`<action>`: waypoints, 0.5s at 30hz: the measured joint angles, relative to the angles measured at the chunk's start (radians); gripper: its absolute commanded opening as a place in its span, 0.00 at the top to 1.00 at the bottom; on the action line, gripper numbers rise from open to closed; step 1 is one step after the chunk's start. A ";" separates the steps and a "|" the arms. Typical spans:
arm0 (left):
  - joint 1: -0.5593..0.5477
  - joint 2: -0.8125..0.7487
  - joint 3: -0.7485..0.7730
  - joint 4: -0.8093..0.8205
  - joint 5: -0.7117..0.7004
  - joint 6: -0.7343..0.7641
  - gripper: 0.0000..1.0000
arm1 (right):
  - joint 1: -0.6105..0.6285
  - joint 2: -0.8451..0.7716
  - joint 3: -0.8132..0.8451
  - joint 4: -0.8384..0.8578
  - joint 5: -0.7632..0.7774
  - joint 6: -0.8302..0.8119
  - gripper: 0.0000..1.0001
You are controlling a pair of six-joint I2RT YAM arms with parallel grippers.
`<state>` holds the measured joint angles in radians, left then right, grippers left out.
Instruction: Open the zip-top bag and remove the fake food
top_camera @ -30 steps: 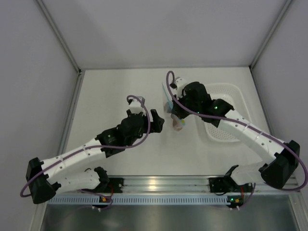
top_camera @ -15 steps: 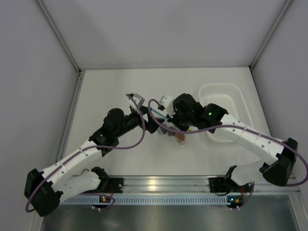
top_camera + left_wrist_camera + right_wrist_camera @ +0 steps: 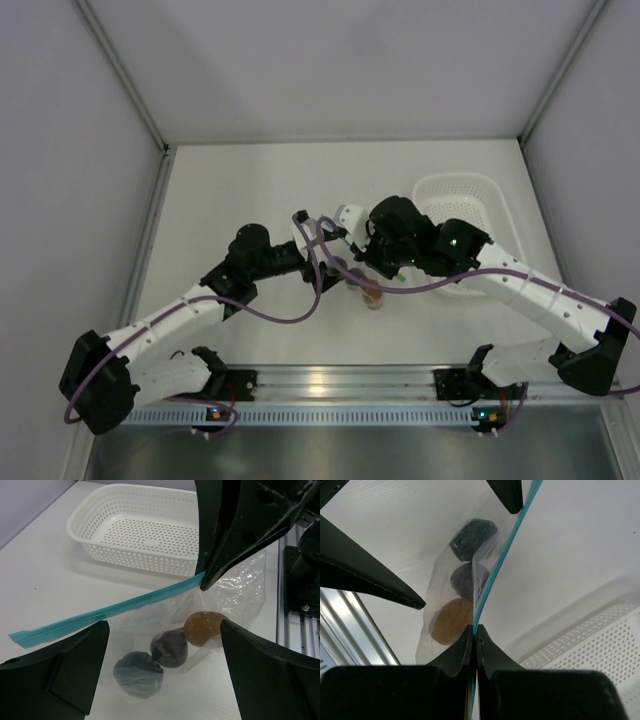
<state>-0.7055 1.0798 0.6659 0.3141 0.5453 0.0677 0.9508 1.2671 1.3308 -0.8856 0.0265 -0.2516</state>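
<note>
Enclosure: plain grey walls (image 3: 330,60) on the left, far and right sides. White tabletop (image 3: 230,190), with a metal rail (image 3: 340,385) along its near edge carrying both arm bases. Both arms reach in to meet near the tabletop centre. Right tool (image 3: 474,630): closed, fingers pressed together on the light blue zip strip (image 3: 115,607) of the zip-top bag (image 3: 235,590), gripping it near one end. The rest of the strip runs out free to the left in the left wrist view. Left tool (image 3: 164,630): wide open and gripping nothing. Its two fingers stand either side of the lower part of the bag, apart from the plastic as far as the wrist view shows. The free end of the strip lies just above one of its fingers; contact there cannot be told. White perforated basket (image 3: 455,180) sits at the far right of the tabletop, beyond the bag, with nothing seen in it. The bag is clear and crinkled, hanging below the right tool. Whether its bottom rests on the tabletop cannot be told. Inside it, in a row and touching: orange piece (image 3: 204,627) nearest the right tool, maroon piece (image 3: 170,647) in the middle, dark purple-black piece (image 3: 138,674) at the other end.
</note>
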 measured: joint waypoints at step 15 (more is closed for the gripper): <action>-0.024 -0.098 -0.007 0.043 -0.017 0.103 0.04 | 0.018 0.006 0.001 -0.020 -0.036 -0.028 1.00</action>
<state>-0.7292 0.9817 0.6586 0.3569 0.5285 0.1707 0.9688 1.2736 1.3319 -0.9054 -0.0097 -0.2794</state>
